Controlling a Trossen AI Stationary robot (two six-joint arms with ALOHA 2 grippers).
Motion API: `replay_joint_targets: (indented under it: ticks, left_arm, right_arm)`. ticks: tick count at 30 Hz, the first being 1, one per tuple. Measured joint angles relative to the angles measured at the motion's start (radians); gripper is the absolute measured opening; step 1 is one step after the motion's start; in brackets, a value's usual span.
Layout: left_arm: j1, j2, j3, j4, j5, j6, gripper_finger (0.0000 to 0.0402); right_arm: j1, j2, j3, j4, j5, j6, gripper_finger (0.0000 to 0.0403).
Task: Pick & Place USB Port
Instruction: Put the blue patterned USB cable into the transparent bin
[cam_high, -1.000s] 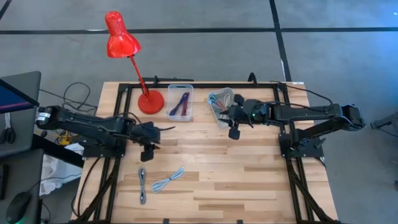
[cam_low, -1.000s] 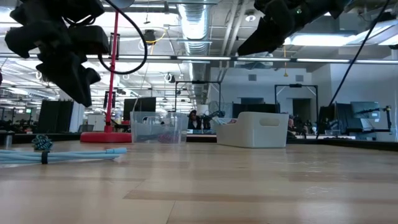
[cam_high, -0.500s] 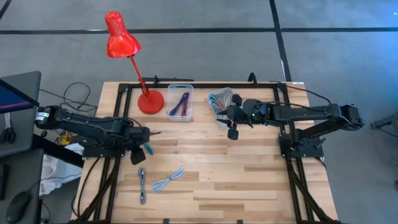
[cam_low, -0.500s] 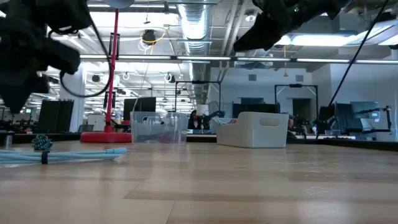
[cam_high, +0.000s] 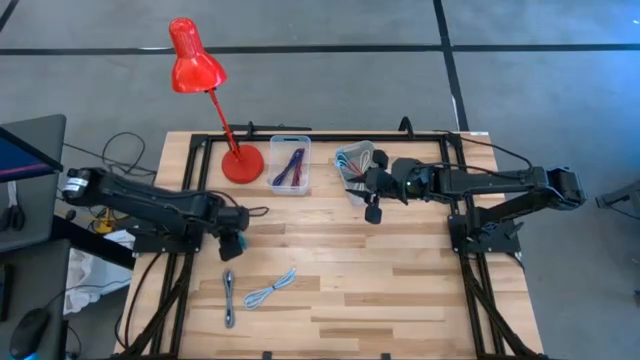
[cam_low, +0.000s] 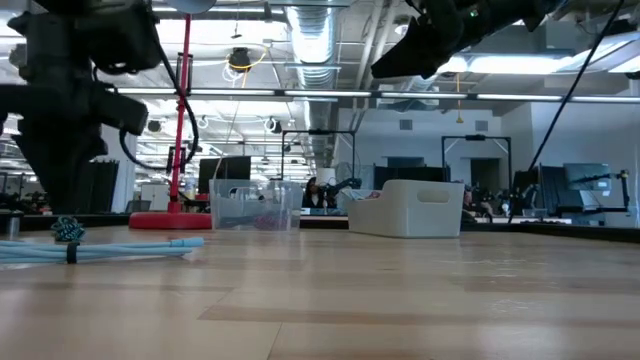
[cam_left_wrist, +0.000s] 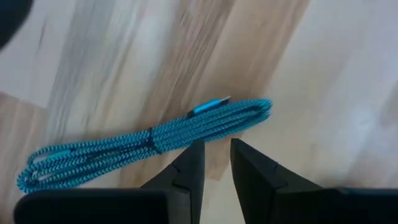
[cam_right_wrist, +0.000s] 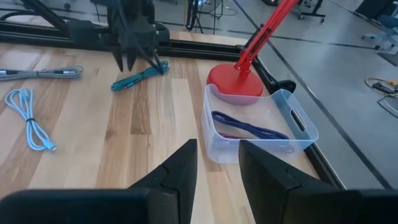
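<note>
A teal braided USB cable (cam_left_wrist: 149, 140), coiled into a long bundle, lies flat on the wood near the table's left side (cam_right_wrist: 140, 78). My left gripper (cam_left_wrist: 216, 143) hangs just above its plug end, pointing steeply down. Its fingers stand a narrow gap apart with nothing between them (cam_high: 232, 245). My right gripper (cam_high: 373, 213) hovers open and empty in front of the white bin (cam_high: 355, 165). It faces the clear bin (cam_right_wrist: 261, 130), which holds a purple cable (cam_right_wrist: 245, 127).
A grey cable (cam_high: 228, 296) and a light blue cable (cam_high: 270, 290) lie on the wood nearer the front edge. A red desk lamp (cam_high: 240, 163) stands at the back left, beside the clear bin (cam_high: 290, 165). Black frame rails run along the table's edges.
My left gripper has tipped to point more steeply down, rolled a little, and sunk toward the teal cable, which has stayed where it lay. My right gripper has kept still.
</note>
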Motion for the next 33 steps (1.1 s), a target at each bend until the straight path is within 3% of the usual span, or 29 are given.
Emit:
replay_joint_targets:
  ticks: [10,16,33]
  left_arm:
    - [-0.001,0.171,0.000,0.023,-0.013,0.001,0.0076]
    - [-0.001,0.172,0.000,0.164,-0.060,0.032,0.0076]
    - [-0.001,0.172,0.000,0.257,-0.124,0.117,0.0076]
  right_arm:
    - [0.000,0.000,0.000,-0.002,0.000,-0.001,0.0111]
    - [0.000,0.000,0.000,-0.005,0.000,-0.001,0.0111]
    - [0.000,0.000,0.000,-0.014,0.001,-0.002,0.0111]
